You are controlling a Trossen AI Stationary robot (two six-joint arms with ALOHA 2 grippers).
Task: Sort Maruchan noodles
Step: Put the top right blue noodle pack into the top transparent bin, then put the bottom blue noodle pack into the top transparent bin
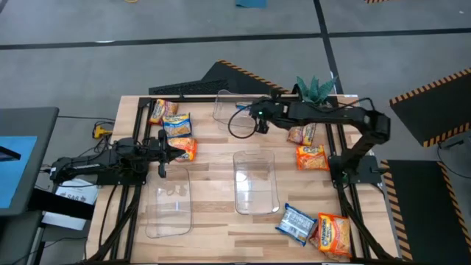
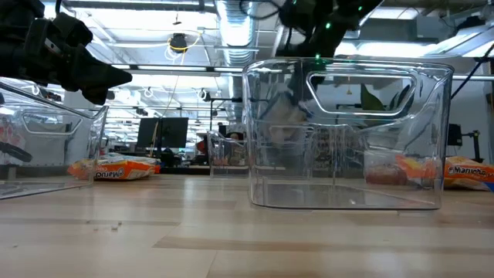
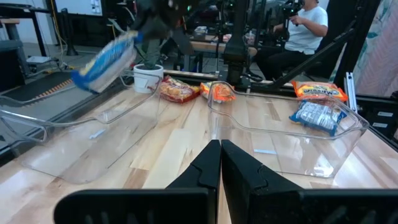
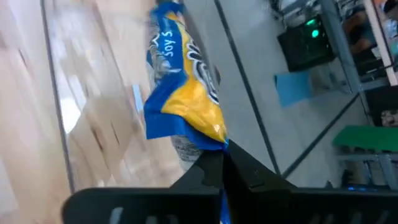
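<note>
My right gripper [image 4: 219,155] is shut on a blue-and-yellow noodle packet [image 4: 186,93], up in the air over the far clear bin [image 1: 234,118]. The left wrist view shows that packet [image 3: 106,59] blurred, high above the table. My left gripper [image 3: 221,163] is shut and touches nothing; it hovers at the table's left [image 1: 163,153], beside an orange packet [image 1: 186,149]. Other packets lie flat on the table: a red-and-yellow one [image 1: 163,110] and a blue-and-yellow one [image 1: 177,126] far left, two at the right [image 1: 302,134] [image 1: 313,157], two near right [image 1: 296,223] [image 1: 333,234]. My right gripper pinches the blue-and-yellow packet by its crimped end edge [image 4: 208,134], between the two fingers. The packet is lifted clear of the table and sticks out beyond the fingertips, over the far bin.
Two more clear bins stand on the table, one in the middle [image 1: 255,182] and one near left [image 1: 168,200]. A small potted green plant [image 1: 315,88] stands at the far edge. A person sits in the room beyond the table [image 3: 308,28].
</note>
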